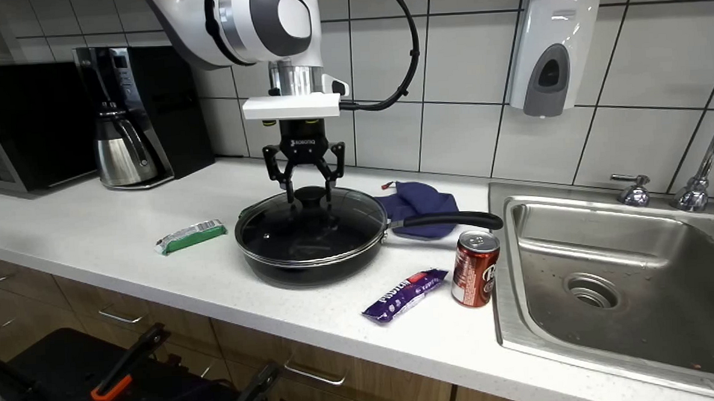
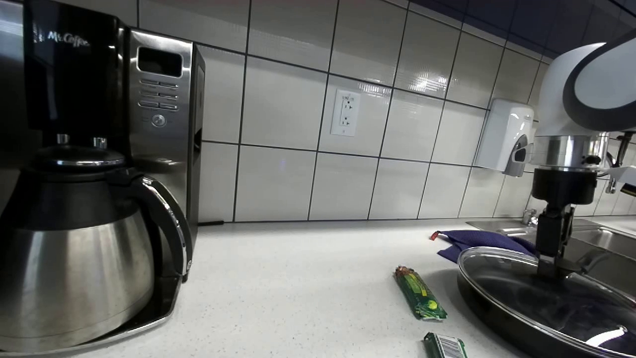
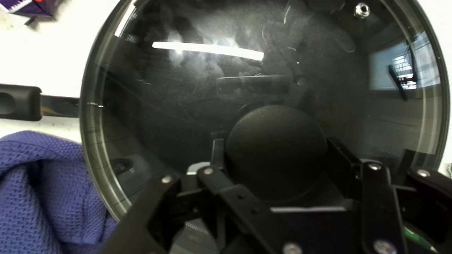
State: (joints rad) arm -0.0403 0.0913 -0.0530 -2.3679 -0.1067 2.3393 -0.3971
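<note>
1 finger [image 3: 218, 153] either side of round, matte black knob [image 3: 275, 151], w/ hand [image 1: 309, 198] straight above; parted by abt knob's width, can't tell if clamped or just clear. prob. set there b/c of raised shape, easier to pinch than slick glass lid [image 3: 194, 116]. knob up thx to lid seated level on dark round pan [image 1: 312, 275]. handle [image 1: 448, 218] twd steel sink [image 1: 508, 290], beside waffle-weave blue cloth [image 3: 53, 197]. nearby on speckled white surface [image 1: 123, 217]: crinkly purple bar [image 1: 404, 295], shiny red can [image 1: 473, 274]; opp. side of pan, green bar [image 1: 196, 237].
</note>
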